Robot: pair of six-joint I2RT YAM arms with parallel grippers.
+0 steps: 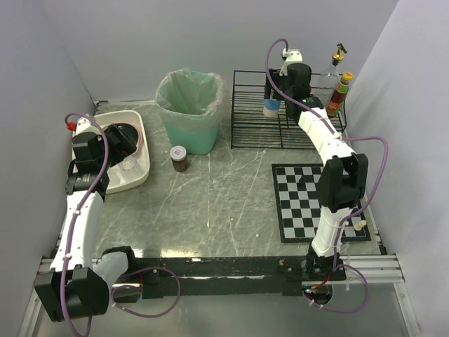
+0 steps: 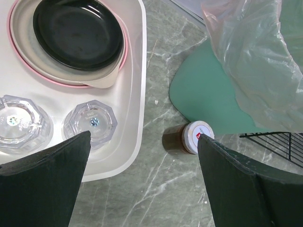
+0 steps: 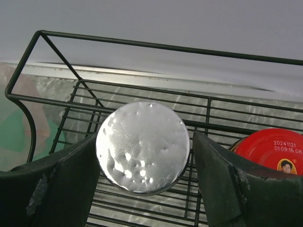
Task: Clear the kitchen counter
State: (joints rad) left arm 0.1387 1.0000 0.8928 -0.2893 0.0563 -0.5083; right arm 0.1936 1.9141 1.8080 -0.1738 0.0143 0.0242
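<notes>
Pale walls close in a grey marble worktop (image 1: 224, 203). In the top view a white tub (image 1: 145, 168) sits at its left edge, a green bin (image 1: 189, 130) and a wire rack (image 1: 252, 130) stand along the far edge, and a checkered mat (image 1: 302, 203) lies by the right edge. From the left wrist, the left pincer (image 2: 144, 137) gapes empty above the tub and a small jar (image 2: 196, 137). From the right wrist, the right pincer (image 3: 144, 142) opens around a foil-lidded cup (image 3: 142, 156) inside the rack, beside a red lid (image 3: 274, 149).
</notes>
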